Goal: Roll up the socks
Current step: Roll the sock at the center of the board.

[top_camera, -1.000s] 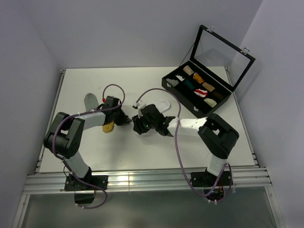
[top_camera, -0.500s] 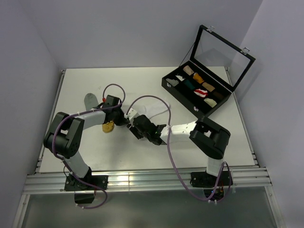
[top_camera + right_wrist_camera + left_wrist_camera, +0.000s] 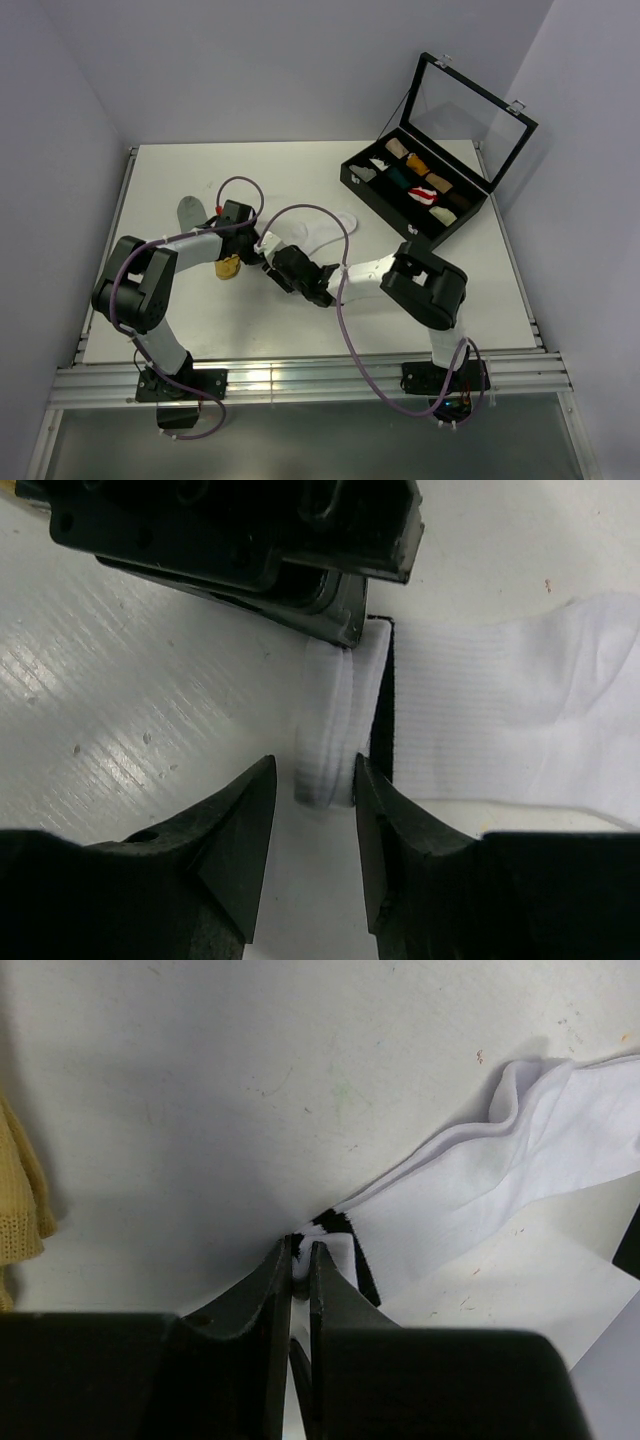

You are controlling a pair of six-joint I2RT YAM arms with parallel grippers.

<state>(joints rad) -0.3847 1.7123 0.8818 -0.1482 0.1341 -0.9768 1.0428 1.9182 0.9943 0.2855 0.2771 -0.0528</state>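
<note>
left hand (image 3: 302, 1252) pinches the white sock (image 3: 520, 1150) by its cuff; my right hand (image 3: 315, 780), spread astride, should close and roll.

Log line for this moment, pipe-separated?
left gripper shut on white sock at cuff | right gripper open, straddling folded cuff

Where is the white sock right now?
Top view: mid-table, the white sock lies left of the black case, its striped cuff pinched by the left hand with the right hand straddling it.
</note>
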